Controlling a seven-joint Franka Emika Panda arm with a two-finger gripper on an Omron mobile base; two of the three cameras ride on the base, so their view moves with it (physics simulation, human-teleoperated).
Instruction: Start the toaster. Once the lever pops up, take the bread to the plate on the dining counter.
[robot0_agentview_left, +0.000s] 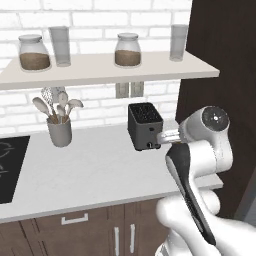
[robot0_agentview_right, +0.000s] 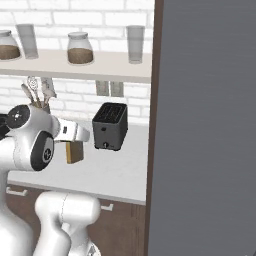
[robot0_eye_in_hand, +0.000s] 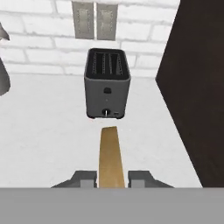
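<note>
The dark toaster stands on the white counter against the brick wall, its slots empty and its small knob low on the front. My gripper hovers in front of the toaster, a little above the counter, shut on the bread. The tan slice is seen edge-on between the fingertips in the hand view and hangs below the hand in the right base view. The plate and the dining counter are out of view.
A grey utensil holder stands left of the toaster and a black cooktop lies at the far left. A shelf with jars and glasses hangs above. A tall dark cabinet side walls off the right.
</note>
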